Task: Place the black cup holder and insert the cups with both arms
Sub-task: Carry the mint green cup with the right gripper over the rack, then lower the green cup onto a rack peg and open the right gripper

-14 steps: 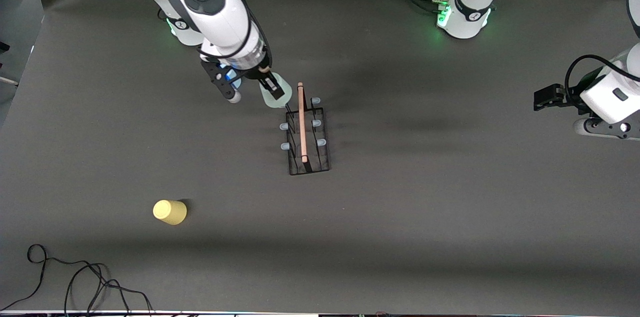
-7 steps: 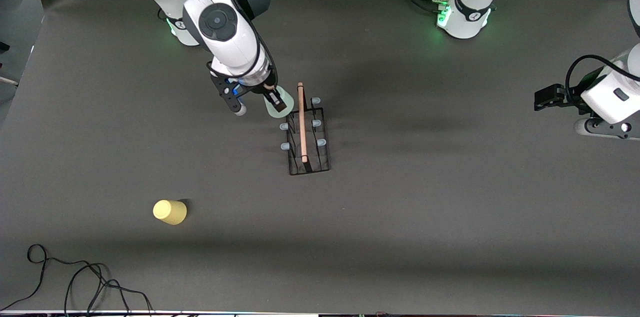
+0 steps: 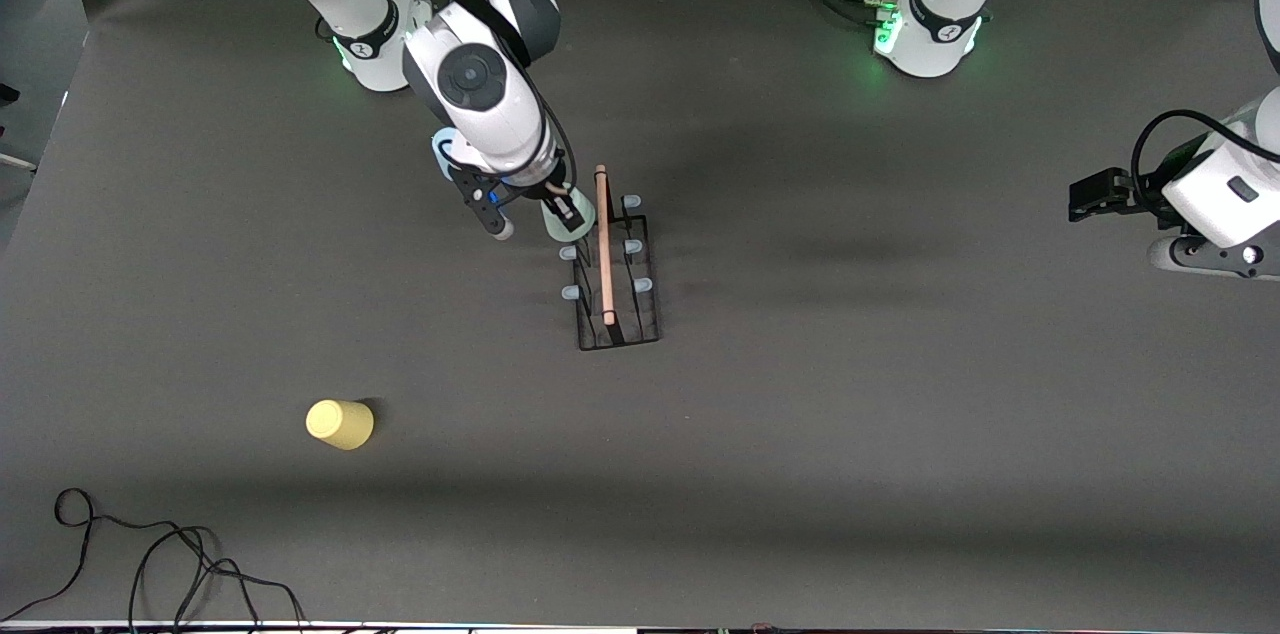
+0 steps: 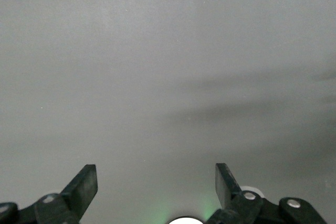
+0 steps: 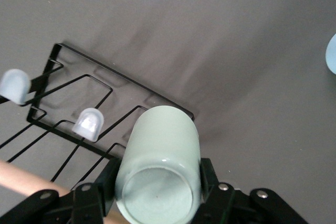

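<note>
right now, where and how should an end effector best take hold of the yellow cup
The yellow cup stands alone, mouth down, toward the right arm's end of the table. Probably best to come straight down from above and pinch its round side wall across the middle, since the closed base faces up and offers no rim.

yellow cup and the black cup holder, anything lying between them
Nothing: between the yellow cup and the black cup holder the front view shows only bare grey table.

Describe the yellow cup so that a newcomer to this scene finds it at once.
Start at the black cup holder in the middle of the dark table. From it, go toward the right arm's end of the table and nearer the front camera, to the yellow cup, which stands alone, mouth down. It is the only yellow thing there; the pale grey-green cup is held in the right hand.
</note>
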`<state>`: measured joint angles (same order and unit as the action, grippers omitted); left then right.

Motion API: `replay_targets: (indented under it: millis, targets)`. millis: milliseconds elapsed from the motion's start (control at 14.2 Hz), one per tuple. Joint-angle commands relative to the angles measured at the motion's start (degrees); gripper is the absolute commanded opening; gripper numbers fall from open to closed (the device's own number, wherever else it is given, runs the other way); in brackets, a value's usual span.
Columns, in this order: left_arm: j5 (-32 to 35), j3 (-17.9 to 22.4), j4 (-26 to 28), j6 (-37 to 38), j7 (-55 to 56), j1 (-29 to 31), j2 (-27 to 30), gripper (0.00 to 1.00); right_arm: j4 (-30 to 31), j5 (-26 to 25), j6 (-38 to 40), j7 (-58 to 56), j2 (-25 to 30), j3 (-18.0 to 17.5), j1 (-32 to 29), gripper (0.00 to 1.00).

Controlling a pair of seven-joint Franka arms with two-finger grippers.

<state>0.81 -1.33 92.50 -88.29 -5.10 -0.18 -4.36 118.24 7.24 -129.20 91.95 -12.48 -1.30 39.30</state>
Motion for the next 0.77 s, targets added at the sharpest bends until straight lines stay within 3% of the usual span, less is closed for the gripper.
replay_targets:
  millis: [0, 70, 140, 421, 702]
  targets:
    - [0.25, 0.01, 0.57, 0.58, -0.09, 0.01, 1.02, 1.0, -0.03, 0.85, -1.84, 1.56, -1.32, 0.42, 1.04, 0.49]
    - [0.25, 0.01, 0.57, 0.58, -0.09, 0.01, 1.02, 1.0, -0.03, 0.85, -1.84, 1.57, -1.32, 0.51, 0.95, 0.78]
    - [0.25, 0.01, 0.57, 0.58, -0.09, 0.01, 1.02, 1.0, -0.12, 0.85, -1.67, 1.65, -1.06, 0.6, 0.95, 0.91]
    - [0.25, 0.1, 0.57, 0.58, -0.26, 0.01, 1.02, 1.0, -4.67, 0.94, 4.63, 2.35, 0.52, 1.04, 0.51, 0.99]
    - [0.25, 0.1, 0.49, 0.58, -0.35, 0.01, 1.02, 1.0, -19.94, 0.85, 21.41, 0.95, 0.17, 4.54, 0.25, 1.0]
